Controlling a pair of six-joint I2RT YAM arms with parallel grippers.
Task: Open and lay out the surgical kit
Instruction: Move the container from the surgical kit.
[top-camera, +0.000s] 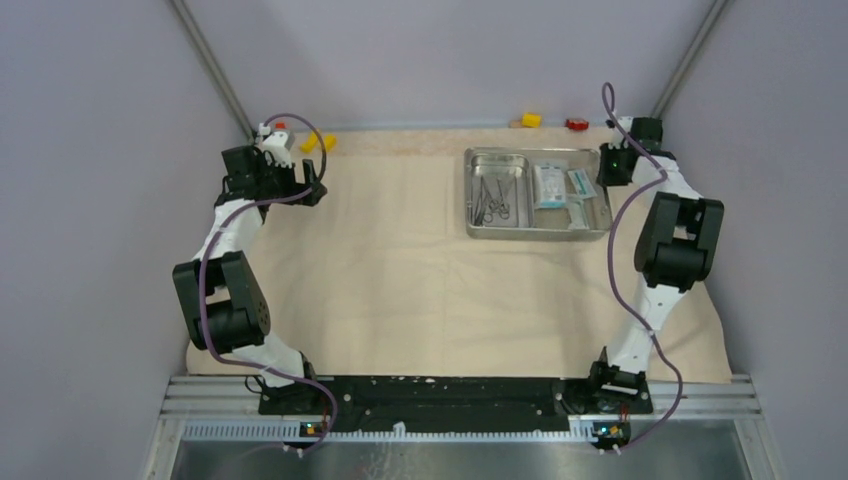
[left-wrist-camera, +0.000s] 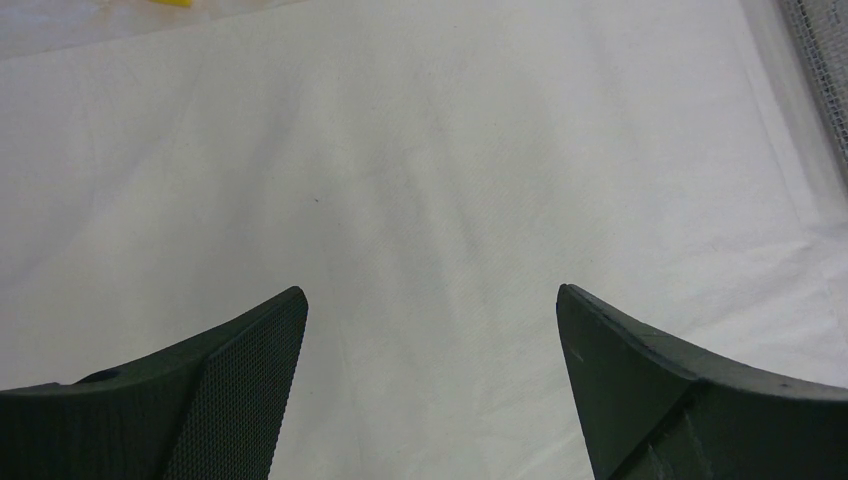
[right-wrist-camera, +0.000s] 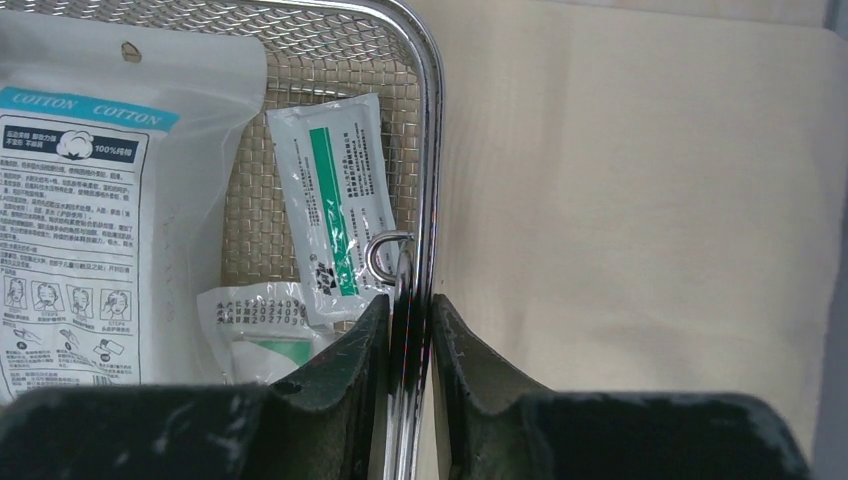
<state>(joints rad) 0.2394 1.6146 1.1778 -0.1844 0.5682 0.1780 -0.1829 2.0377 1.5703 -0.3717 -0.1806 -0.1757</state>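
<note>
The beige cloth wrap (top-camera: 400, 290) lies spread flat over the table. On its far right part stands the steel tray (top-camera: 538, 236), holding thin metal instruments (top-camera: 492, 198) on the left and white-and-teal packets (top-camera: 550, 185) on the right. My right gripper (right-wrist-camera: 410, 305) is shut on the tray's right rim (right-wrist-camera: 432, 150), one finger inside the mesh, one outside. Beside it lie a cotton pack (right-wrist-camera: 90, 200) and a teal-striped packet (right-wrist-camera: 335, 200). My left gripper (left-wrist-camera: 430, 300) hangs open over bare cloth (left-wrist-camera: 420, 150) at the far left (top-camera: 316, 186), with nothing between its fingers.
A yellow block (top-camera: 531, 120) and a red block (top-camera: 576, 124) sit past the cloth's far edge. Another yellow piece (top-camera: 317, 143) lies by the left arm. Grey walls close in on both sides. A metal rail (top-camera: 460, 395) runs along the near edge.
</note>
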